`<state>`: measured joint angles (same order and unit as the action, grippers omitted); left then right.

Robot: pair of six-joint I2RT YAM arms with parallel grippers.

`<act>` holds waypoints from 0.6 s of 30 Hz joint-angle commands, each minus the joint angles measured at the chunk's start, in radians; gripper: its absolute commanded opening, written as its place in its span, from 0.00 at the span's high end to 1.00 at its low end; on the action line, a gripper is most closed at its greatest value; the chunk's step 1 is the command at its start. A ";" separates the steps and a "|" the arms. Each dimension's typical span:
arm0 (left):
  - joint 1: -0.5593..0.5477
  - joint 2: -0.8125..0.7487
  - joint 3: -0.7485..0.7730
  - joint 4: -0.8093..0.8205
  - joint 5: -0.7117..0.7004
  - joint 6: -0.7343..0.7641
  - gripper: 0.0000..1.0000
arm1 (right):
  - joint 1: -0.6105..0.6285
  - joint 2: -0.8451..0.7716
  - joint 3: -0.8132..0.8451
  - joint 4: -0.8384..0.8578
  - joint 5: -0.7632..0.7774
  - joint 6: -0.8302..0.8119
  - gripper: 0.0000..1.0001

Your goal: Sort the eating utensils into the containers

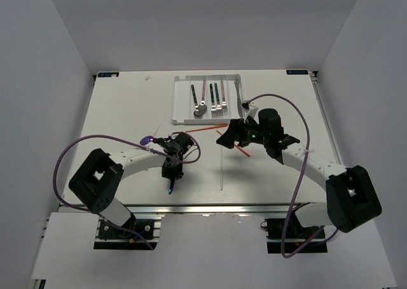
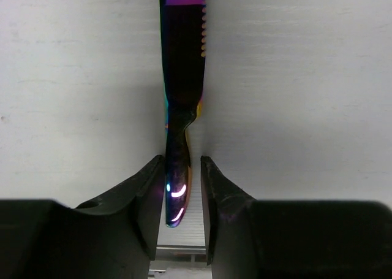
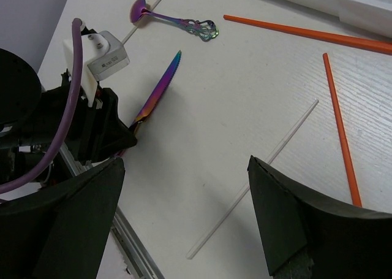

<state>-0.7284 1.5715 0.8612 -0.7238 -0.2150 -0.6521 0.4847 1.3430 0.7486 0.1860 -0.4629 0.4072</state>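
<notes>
**Slick knife handle sits between slack jaws, tray far across the surface**

Top view: the left claw (image 1: 172,165) is low over the near middle of the surface (image 1: 121,105). The iridescent knife (image 1: 170,188) pokes out of it toward the near edge. The tray (image 1: 180,105) lies at the far side, well apart, with several utensils already in its compartments. A purple spoon (image 1: 149,138), two orange chopsticks (image 1: 203,129) and a white chopstick (image 1: 220,171) lie between. The right claw (image 1: 230,135) hangs over that stretch, so a straight run to the tray looks crowded. The room to its left seems freer.

Left wrist view: the knife's handle end lies between the fingers (image 2: 150,193). A sliver of surface shows beside the right one, so the jaws stand apart around the handle and are not clamped on it. The knife is polished metal and looks stiff, thin and probably light, but slippery. The handle below the narrow waist looks the safest hold, clear of the serrated blade.

Right wrist view: the right claw's jaws gape wide with nothing between them. Below it the knife runs out from the left claw. The surface's near edge is just beside the left claw, leaving little room behind.
</notes>
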 commanded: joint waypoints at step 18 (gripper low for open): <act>0.006 0.093 -0.128 0.124 0.065 -0.020 1.00 | 0.002 -0.068 -0.015 0.058 -0.028 -0.024 0.11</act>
<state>-0.7231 1.5692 0.8284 -0.6327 -0.1570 -0.6460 0.4847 1.2961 0.7391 0.1936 -0.4728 0.3885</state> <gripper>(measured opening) 0.287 0.889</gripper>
